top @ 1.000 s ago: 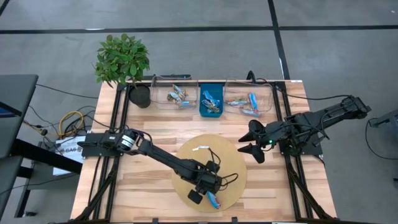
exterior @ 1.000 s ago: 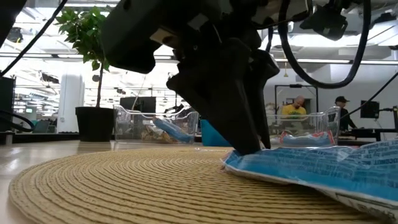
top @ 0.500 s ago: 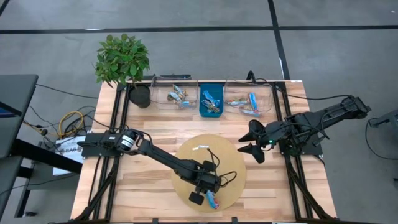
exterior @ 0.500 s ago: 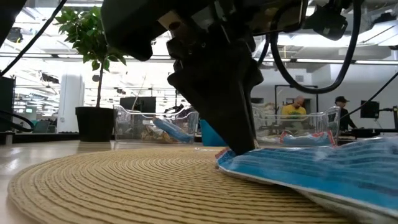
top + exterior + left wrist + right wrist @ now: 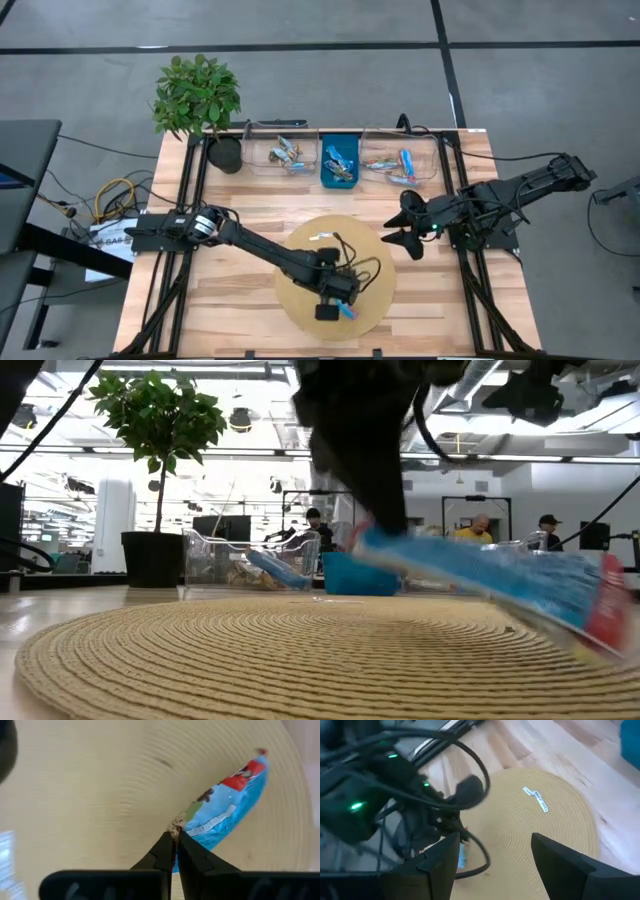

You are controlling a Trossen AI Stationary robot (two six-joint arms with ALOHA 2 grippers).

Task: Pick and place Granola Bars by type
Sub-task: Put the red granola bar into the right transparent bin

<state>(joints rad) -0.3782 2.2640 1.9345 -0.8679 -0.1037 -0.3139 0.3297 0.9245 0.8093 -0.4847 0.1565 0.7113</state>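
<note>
Bar up! My left claw (image 5: pixel 175 836) is clenched on the end of the shiny blue wrapped granola bar (image 5: pixel 223 811), which I have just lifted off the round woven mat (image 5: pixel 300 255). Next, its bin. My right claw (image 5: pixel 403 226) waits open by the desk (image 5: pixel 240 295) edge.

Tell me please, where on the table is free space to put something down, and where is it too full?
Bare wood lies between the round woven mat and the three bins, and along the table's left edge under the left arm. It is crowded on the mat's near side, where the left gripper holds a blue granola bar, and beside the open right gripper.
</note>
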